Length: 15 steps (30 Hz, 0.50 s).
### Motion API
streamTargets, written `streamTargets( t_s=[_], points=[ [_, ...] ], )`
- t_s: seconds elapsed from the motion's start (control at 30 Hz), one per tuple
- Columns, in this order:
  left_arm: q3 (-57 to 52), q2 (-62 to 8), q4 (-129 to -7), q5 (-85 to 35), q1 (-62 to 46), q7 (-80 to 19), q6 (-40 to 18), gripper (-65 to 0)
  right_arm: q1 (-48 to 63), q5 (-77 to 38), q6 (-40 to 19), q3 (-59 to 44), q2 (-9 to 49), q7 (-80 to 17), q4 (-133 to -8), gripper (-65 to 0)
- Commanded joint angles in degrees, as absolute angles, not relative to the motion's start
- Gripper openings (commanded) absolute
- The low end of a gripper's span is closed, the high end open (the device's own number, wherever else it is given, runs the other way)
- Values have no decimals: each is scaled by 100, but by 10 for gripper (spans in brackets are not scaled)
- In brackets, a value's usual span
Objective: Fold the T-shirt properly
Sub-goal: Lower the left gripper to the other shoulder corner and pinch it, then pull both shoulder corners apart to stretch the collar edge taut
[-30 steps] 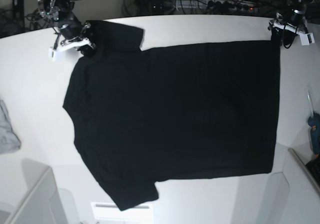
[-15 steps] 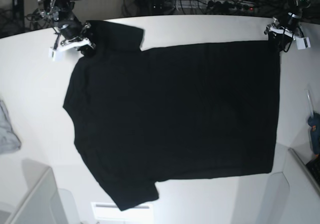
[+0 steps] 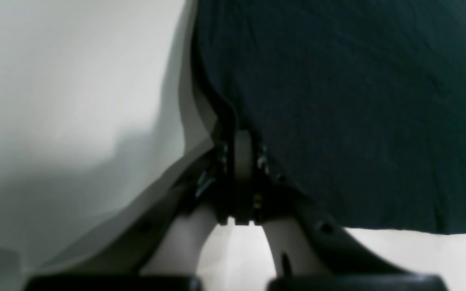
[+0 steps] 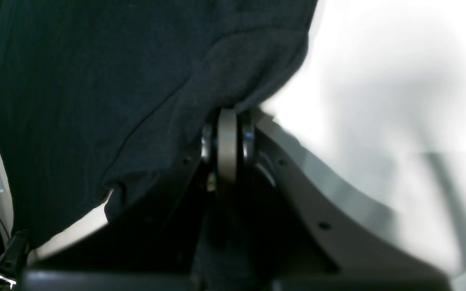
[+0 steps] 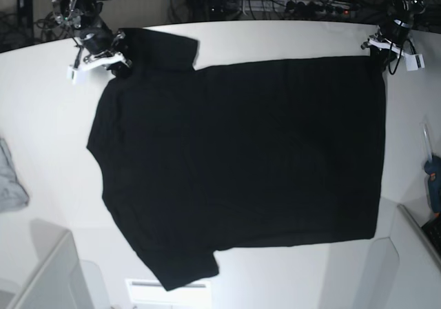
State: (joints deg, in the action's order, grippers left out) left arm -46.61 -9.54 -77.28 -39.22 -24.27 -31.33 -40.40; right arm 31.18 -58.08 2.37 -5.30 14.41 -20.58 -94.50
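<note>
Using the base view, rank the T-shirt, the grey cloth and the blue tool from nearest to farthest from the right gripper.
From the right gripper, at the table's far left corner:
1. T-shirt: its sleeve is in the shut jaws.
2. Grey cloth: at the left edge, nearer the camera.
3. Blue tool: at the right edge, across the whole shirt.

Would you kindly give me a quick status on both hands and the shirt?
Left hand shut on T-shirt hem corner. Right hand shut on sleeve edge. Shirt flat on table, unfolded. Nothing blocking.
</note>
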Motion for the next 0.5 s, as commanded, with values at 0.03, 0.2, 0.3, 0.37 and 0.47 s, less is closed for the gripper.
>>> streamTargets(
  t_s=[0.03,0.2,0.3,0.37,0.47],
  points=[
    [-4681,-1007,-7837,-3776,-2563,-3310,-4000,-650,3222,-5684,391,-558,1552,-2220,-9631,-650],
    [-4716,-1007,-8400,-3767,-2932,-3292,-4000,-650,3424,-5684,426,-567,1569,-2211,-10141,-650],
    [-4716,-998,-8690,-3767,-3116,-3292,-4000,-650,3495,-5684,435,-576,1569,-2211,-10281,-650],
    [-4716,-989,-8875,-3767,-3240,-3292,-4000,-650,3538,-5684,435,-576,1569,-2202,-10316,-650],
    [-4725,-989,-9147,-3776,-3459,-3284,-4000,-650,3644,-5684,435,-602,1569,-2202,-10404,-650]
  ],
)
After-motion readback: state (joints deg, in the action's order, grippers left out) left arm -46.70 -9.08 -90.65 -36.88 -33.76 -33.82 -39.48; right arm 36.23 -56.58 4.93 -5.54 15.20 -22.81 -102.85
